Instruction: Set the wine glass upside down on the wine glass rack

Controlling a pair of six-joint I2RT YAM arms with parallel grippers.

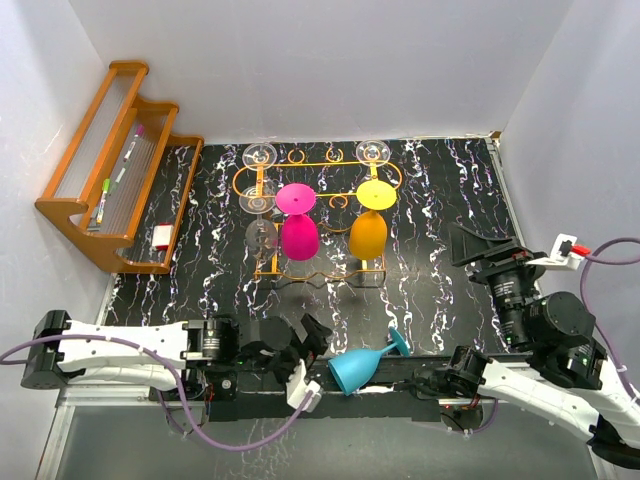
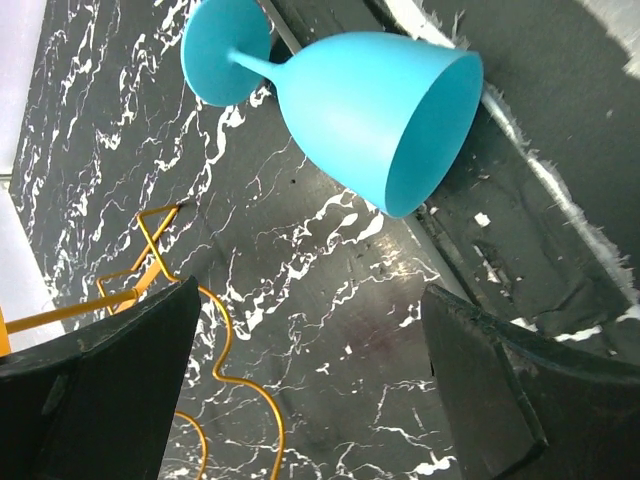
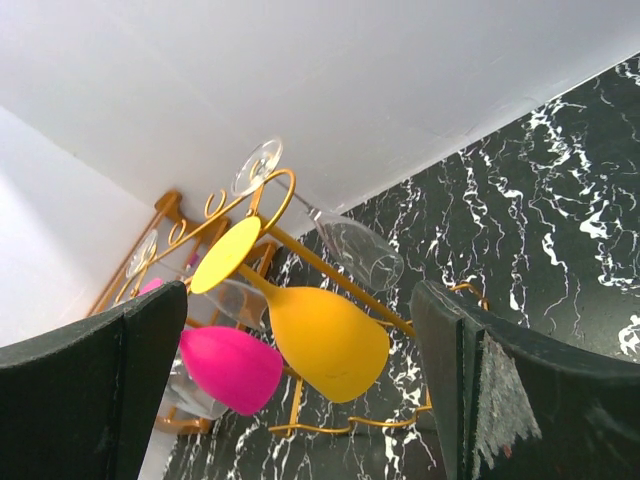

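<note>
Left fingers (image 2: 110,390) apart, holding nothing, teal wine glass (image 2: 370,110) lying on its side on the black marbled table (image 2: 330,330) just beyond them, mouth toward them; right fingers (image 3: 90,400) likewise apart and empty, facing the orange wine glass rack (image 1: 320,163), well apart from that glass.

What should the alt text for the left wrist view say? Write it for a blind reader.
A turquoise wine glass lies on its side on the black marbled table, bowl mouth facing lower right, foot at upper left. The left gripper is open and empty, its dark fingers at the bottom corners. A bit of the orange wire rack shows at lower left.
</note>
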